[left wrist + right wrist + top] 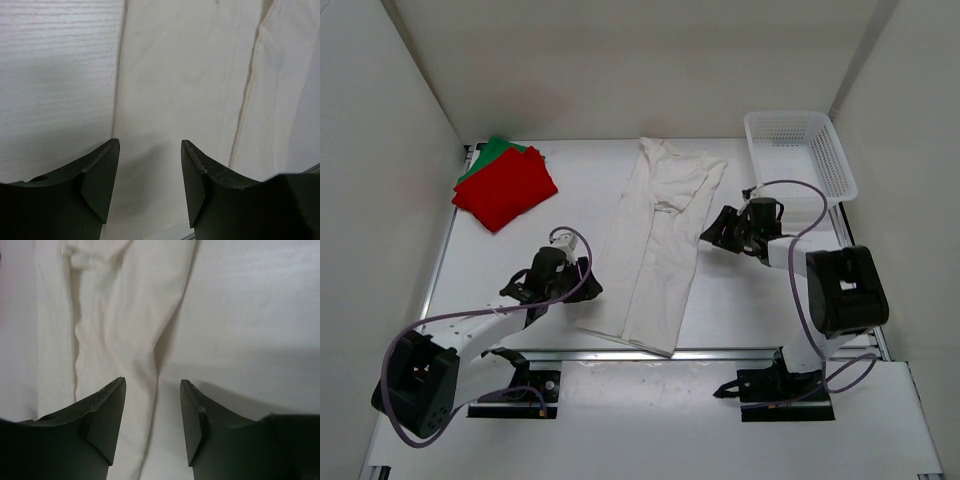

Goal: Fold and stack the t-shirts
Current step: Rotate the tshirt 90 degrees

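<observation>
**Two empty hands and a long white strip: where this could slip**

Both my hands are open and holding nothing. My left hand (582, 285) sits low at the left edge of the white t-shirt (655, 240). In its wrist view that edge runs down between my parted fingers (102, 170). My right hand (713, 235) is at the opposite edge, farther up the cloth, and there the edge falls between or just beside my fingers (107, 410).

The white t-shirt lies mid-table as a narrow lengthwise strip, collar end away from me. Its hem is close to the near edge of the table (480, 270). The red t-shirt (508, 190) is folded on top of the green t-shirt (492, 152) at the far left. So I judge the white one to be the last to finish and carry over.

My first worry is layers. The strip looks doubled over, and if I close on the top layer alone, the fold will peel open as I lift. My second worry is that my hands are not level with each other along the strip. An uneven pull would skew the next fold or drag the hem off the near edge. A shallow pinch could also scrape the table and miss the cloth entirely. The creased, bunched cloth near the collar may crumple further if I tug. The basket (840, 165) stands near my right arm, and a wide swing could knock it.
</observation>
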You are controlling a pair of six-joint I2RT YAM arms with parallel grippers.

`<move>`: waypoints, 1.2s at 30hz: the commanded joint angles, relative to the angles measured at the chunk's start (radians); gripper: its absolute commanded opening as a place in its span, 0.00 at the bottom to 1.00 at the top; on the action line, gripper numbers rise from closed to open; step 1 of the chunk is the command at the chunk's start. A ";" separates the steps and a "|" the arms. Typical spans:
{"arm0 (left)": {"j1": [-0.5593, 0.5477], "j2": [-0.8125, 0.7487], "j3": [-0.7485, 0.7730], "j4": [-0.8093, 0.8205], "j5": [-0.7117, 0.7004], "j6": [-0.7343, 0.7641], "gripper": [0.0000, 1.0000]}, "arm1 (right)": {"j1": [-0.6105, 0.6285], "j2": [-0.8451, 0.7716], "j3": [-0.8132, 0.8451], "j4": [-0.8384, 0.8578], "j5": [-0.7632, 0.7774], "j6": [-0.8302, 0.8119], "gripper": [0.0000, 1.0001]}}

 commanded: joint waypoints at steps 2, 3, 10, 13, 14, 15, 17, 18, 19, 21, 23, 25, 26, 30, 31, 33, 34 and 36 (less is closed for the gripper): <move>-0.022 0.009 -0.026 -0.021 -0.098 0.052 0.63 | -0.055 0.159 0.161 0.062 0.028 0.018 0.46; -0.021 -0.002 -0.033 -0.023 -0.110 0.054 0.62 | -0.055 0.211 0.183 0.056 0.020 0.018 0.43; 0.037 -0.114 -0.090 -0.021 -0.144 0.026 0.56 | -0.006 0.483 0.485 -0.030 -0.112 -0.005 0.01; 0.071 -0.095 -0.101 -0.046 -0.063 0.034 0.57 | 0.016 0.581 0.688 -0.178 -0.116 -0.078 0.00; 0.051 -0.085 -0.096 -0.058 -0.058 0.040 0.57 | 0.014 0.595 0.749 -0.230 -0.106 -0.088 0.02; 0.028 -0.074 -0.101 -0.057 -0.060 0.040 0.56 | 0.014 0.591 0.774 -0.252 -0.104 -0.100 0.05; -0.015 -0.054 -0.125 -0.032 -0.038 0.026 0.52 | -0.006 0.521 0.739 -0.231 -0.092 -0.092 0.26; -0.037 -0.046 -0.147 -0.015 -0.025 0.008 0.46 | -0.017 0.467 0.692 -0.208 -0.087 -0.086 0.34; -0.063 -0.045 -0.148 -0.002 -0.026 0.006 0.42 | -0.027 0.436 0.635 -0.200 -0.081 -0.071 0.37; -0.084 -0.048 -0.200 0.035 -0.009 -0.026 0.30 | -0.030 0.300 0.537 -0.163 -0.073 -0.080 0.43; -0.112 -0.084 -0.217 0.032 -0.026 -0.052 0.21 | -0.006 0.181 0.356 -0.142 -0.049 -0.082 0.45; -0.135 -0.139 -0.225 -0.012 -0.041 -0.075 0.15 | 0.037 0.009 0.119 -0.096 -0.014 -0.056 0.45; -0.133 -0.160 -0.230 -0.027 -0.037 -0.083 0.13 | 0.054 -0.041 0.054 -0.053 -0.013 -0.033 0.45; -0.129 -0.285 -0.234 -0.112 -0.009 -0.094 0.10 | 0.193 -0.381 -0.275 -0.092 0.025 -0.016 0.45; -0.135 -0.314 -0.236 -0.127 -0.003 -0.097 0.09 | 0.219 -0.421 -0.298 -0.131 0.036 -0.016 0.45; -0.147 -0.334 -0.233 -0.146 0.037 -0.110 0.08 | 0.294 -0.559 -0.390 -0.242 0.046 0.010 0.45; -0.152 -0.342 -0.230 -0.158 0.048 -0.117 0.08 | 0.310 -0.646 -0.402 -0.284 0.060 0.023 0.46; -0.222 -0.319 -0.219 -0.146 0.045 -0.136 0.11 | 0.359 -0.774 -0.441 -0.427 0.095 0.053 0.45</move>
